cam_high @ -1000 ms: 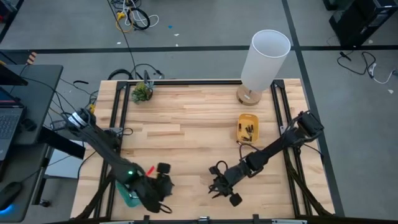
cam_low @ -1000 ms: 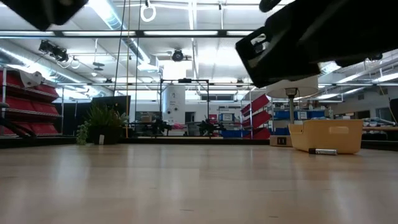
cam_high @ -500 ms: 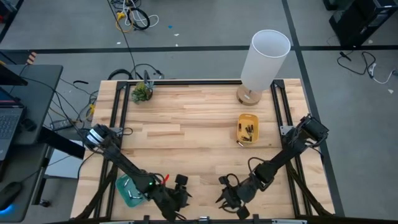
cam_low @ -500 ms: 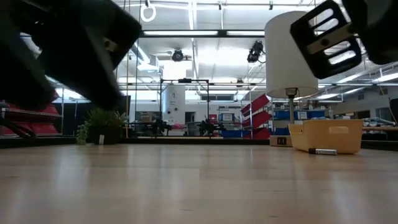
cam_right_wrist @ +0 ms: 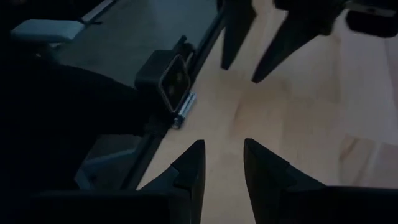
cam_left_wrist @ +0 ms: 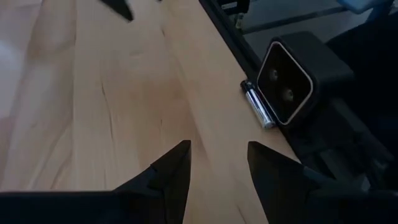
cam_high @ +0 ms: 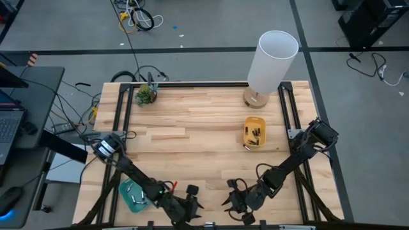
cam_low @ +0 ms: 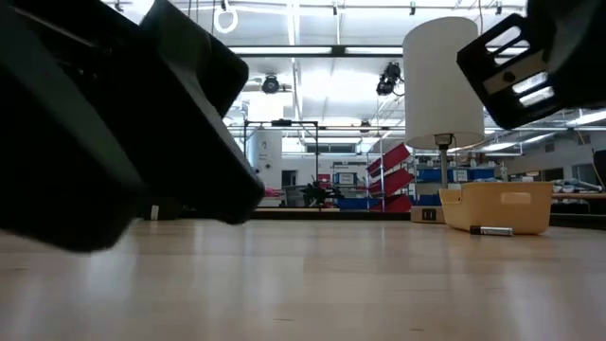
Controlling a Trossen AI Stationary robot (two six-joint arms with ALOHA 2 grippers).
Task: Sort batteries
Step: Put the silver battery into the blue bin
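Note:
A silvery battery (cam_left_wrist: 258,106) lies on the wood at the table's near edge, against the small black camera block (cam_left_wrist: 287,81); the right wrist view shows this battery (cam_right_wrist: 185,111) too. My left gripper (cam_left_wrist: 217,146) stands open over bare wood short of it, low by the near edge (cam_high: 190,206). My right gripper (cam_right_wrist: 222,144) is open a little to its right (cam_high: 238,201), pointing toward the same spot. The yellow tray (cam_high: 248,128) holds dark batteries (cam_high: 255,135), and one battery (cam_low: 492,230) lies on the table beside it. The teal tray (cam_high: 123,191) holds pale batteries (cam_high: 132,190).
A white lamp (cam_high: 271,61) stands at the far right and a small plant (cam_high: 146,94) at the far left. Black rails (cam_high: 121,121) run along the table's sides. Bare wood fills the middle of the table.
My left gripper has swung off the teal tray toward the near edge and the right, sinking and tipping lower; the tray now shows uncovered. My right gripper has moved toward the near edge and turned, then kept nearly still.

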